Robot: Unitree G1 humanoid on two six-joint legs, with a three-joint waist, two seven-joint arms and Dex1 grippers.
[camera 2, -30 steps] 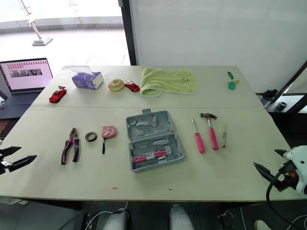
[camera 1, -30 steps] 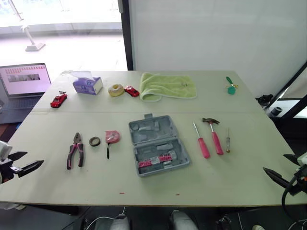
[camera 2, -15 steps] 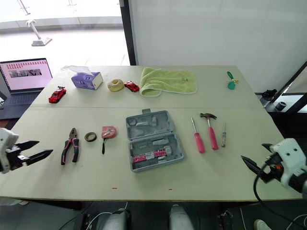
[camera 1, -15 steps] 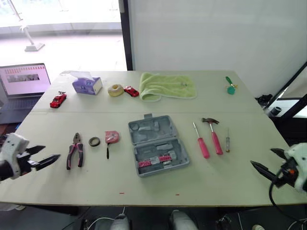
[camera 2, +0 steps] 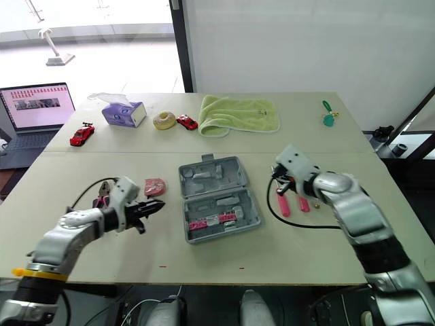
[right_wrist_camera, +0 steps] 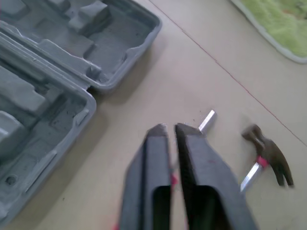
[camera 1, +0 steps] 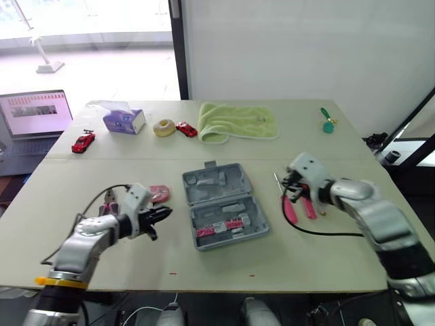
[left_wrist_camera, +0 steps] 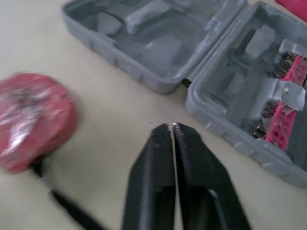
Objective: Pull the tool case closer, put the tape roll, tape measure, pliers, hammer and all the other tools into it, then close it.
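Note:
The grey tool case [camera 1: 224, 207] lies open mid-table, pink bits in its near half. My left gripper [camera 1: 165, 212] is shut and empty, its tips close to the case's left edge [left_wrist_camera: 225, 129]. The red tape measure [left_wrist_camera: 33, 117] lies just beside the left gripper. The pliers [camera 1: 107, 198] are partly hidden behind that arm. My right gripper [camera 2: 277, 178] is shut and empty to the right of the case. It hovers over the pink screwdriver [camera 2: 282, 204], whose shaft tip [right_wrist_camera: 207, 120] shows past the fingers. The hammer [right_wrist_camera: 271, 160] lies just beyond, with a small screwdriver [camera 1: 322, 200] further right.
Along the far side lie a green towel [camera 1: 238, 122], a cream tape roll [camera 1: 164, 127], two red toy cars [camera 1: 82, 142] [camera 1: 186, 129], a tissue box [camera 1: 124, 121] and a green item [camera 1: 327, 122]. A laptop [camera 1: 34, 119] stands off the table's left.
Both arms have swung in from the table's front corners to either side of the case. Both grippers went from open to shut.

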